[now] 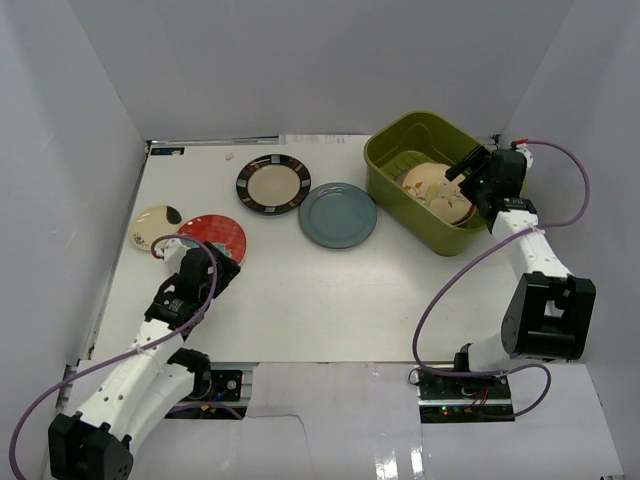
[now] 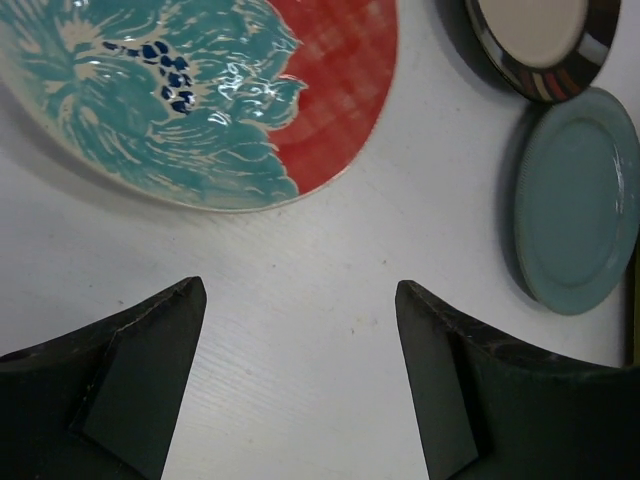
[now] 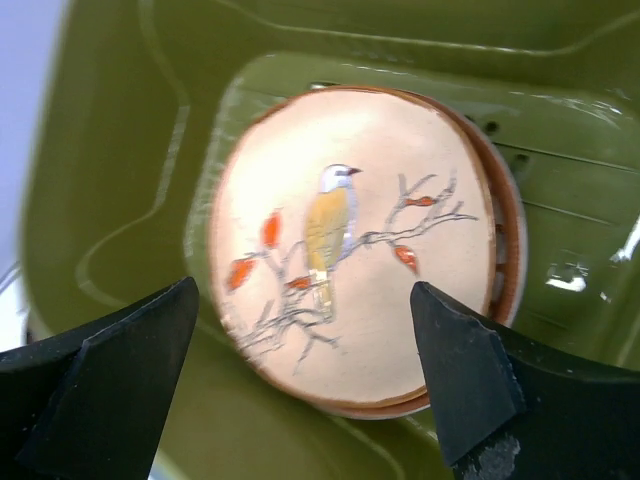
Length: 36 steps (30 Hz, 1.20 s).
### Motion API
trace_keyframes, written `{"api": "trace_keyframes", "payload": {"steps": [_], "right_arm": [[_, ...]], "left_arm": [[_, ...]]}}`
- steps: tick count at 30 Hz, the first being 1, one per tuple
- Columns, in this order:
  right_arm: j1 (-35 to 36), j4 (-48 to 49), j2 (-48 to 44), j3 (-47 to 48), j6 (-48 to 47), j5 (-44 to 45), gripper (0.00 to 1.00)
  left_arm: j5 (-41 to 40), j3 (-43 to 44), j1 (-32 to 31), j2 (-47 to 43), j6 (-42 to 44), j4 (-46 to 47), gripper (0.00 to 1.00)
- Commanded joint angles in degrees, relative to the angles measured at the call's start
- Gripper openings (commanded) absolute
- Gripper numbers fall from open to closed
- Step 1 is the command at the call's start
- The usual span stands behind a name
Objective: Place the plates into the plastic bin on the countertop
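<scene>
The olive-green plastic bin (image 1: pixel 400 138) stands at the back right of the white countertop (image 1: pixel 330 300). A tan bird plate (image 3: pixel 355 245) lies inside it on top of another plate. My right gripper (image 1: pixel 462 168) is open and empty above the bin, over the bird plate (image 1: pixel 432 183). On the countertop lie the black-striped-rim plate (image 1: pixel 272 184), the teal plate (image 1: pixel 337 214), the red-teal floral plate (image 1: pixel 215 233) and a small cream plate (image 1: pixel 155 225). My left gripper (image 1: pixel 222 271) is open and empty just in front of the floral plate (image 2: pixel 200 90).
White walls enclose the countertop on the left, back and right. The left wrist view also shows the teal plate (image 2: pixel 580 200) and the striped plate (image 2: pixel 545 40) to the right of the fingers.
</scene>
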Motion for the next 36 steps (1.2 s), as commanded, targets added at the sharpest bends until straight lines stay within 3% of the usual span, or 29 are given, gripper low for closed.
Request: {"api": "trace_keyframes", "payload": {"steps": [1,8,15,18,23,26,27,30,36], "right_arm": [[0.5,4.1,-6.3,0.5,-1.3,-5.7,0.92],[4.4,7.3,-16.8,-5.4,-2.7,-17.2,0.9],[27.5,13.7,-22.9,-13.9,-5.1,-18.2,0.93],[35.0,15.4,-22.6,-16.6,-5.4,-17.2,0.95],[42.1,16.1,-20.8,-17.8,-5.8,-13.7,0.95],[44.1,16.4,-20.2,-17.7,-5.9,-12.6,0.96],[44.4,16.4,-20.1,-17.4,-5.9,-12.2,0.96],[44.9,16.4,-19.4,-17.6,-5.4,-11.9,0.96],[45.5,22.5,-21.2,-27.2,3.9,-2.0,0.96]], "left_arm": [[-2.7,-2.5,4.2,2.7,-6.8,1.3,0.87],[3.5,-6.3,14.5,5.7,-7.4,6.4,0.87],[6.5,-9.3,22.3,12.7,-7.4,14.2,0.87],[6.2,-10.0,22.8,15.2,-7.3,17.3,0.82],[4.9,-11.1,23.2,17.3,-7.1,20.5,0.69],[4.6,-11.7,23.2,17.0,-6.5,21.9,0.54],[5.0,-12.2,23.2,16.8,-6.3,22.4,0.44],[5.4,-12.8,23.2,16.4,-5.8,23.3,0.35],[6.0,-15.6,23.2,14.8,-4.8,26.1,0.1]]}}
